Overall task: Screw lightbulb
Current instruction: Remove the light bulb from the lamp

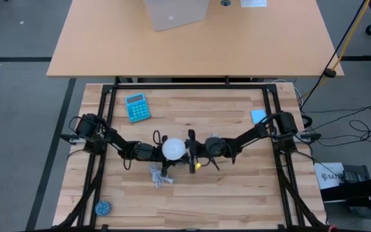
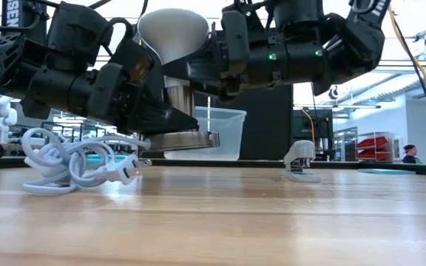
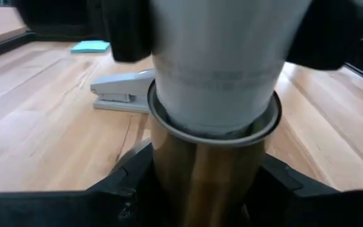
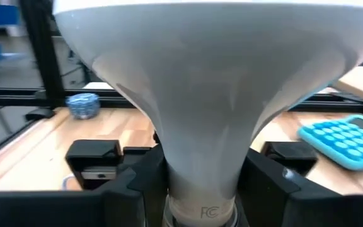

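Note:
The white cone-shaped lightbulb [image 1: 174,149] stands dome up at the table's middle, with its narrow end down in the mouth of a round metallic socket [image 2: 177,111]. My left gripper [image 1: 153,152] comes in from the left and is shut on the socket. My right gripper [image 1: 190,152] comes in from the right and is shut on the bulb. The socket's white cord [image 2: 72,162] lies coiled on the table beside it. The bulb's screw base is hidden inside the socket. My left gripper pinches the socket's metal barrel [image 3: 207,173] between its two fingers [image 3: 125,186], just below the rim. The fingers come in level from the table's left. The socket stands upright with its mouth up and seems held a little above the table. My right gripper pinches the bulb's narrow neck [image 4: 200,189] between its two fingers [image 4: 137,183], below the flaring cone. The fingers come in level from the table's right. The bulb stands upright, dome up, with its lower end in the socket's mouth [image 3: 213,129].
A blue calculator [image 1: 137,107] lies at the far left and a blue pad [image 1: 257,116] at the far right. A grey stapler [image 2: 299,160] lies beside the grippers, and a small blue ball [image 1: 102,207] near the front left corner. A clear tub [image 2: 220,133] stands beyond the table.

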{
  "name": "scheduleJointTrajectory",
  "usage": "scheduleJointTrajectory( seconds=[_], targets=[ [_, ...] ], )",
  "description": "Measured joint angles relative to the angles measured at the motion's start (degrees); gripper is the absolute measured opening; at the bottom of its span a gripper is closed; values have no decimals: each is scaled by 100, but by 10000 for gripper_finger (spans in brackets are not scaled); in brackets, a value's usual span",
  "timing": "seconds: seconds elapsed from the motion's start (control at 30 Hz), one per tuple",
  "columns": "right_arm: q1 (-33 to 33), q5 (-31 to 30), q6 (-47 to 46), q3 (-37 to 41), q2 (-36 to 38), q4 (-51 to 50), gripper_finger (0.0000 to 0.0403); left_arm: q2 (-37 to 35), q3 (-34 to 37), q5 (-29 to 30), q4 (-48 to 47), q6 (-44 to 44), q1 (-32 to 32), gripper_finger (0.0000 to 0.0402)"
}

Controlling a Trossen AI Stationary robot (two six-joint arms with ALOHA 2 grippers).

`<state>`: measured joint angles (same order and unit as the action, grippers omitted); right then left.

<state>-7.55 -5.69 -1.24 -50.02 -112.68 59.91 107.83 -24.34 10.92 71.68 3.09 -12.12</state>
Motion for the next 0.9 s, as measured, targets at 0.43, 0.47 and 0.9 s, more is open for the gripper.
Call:
scheduleJointTrajectory(
  seconds=[0.43,0.47,0.9],
  targets=[
    [255,1265,-787,-16,63,47,219,0,-4,-44,-25,45,-2,176],
    [243,1291,-787,-17,105,30,229,0,-7,-44,-9,46,-2,176],
    [58,1129,-352,-17,1395,-2541,297,-2,-16,-158,-24,91,-3,176]
  ],
)
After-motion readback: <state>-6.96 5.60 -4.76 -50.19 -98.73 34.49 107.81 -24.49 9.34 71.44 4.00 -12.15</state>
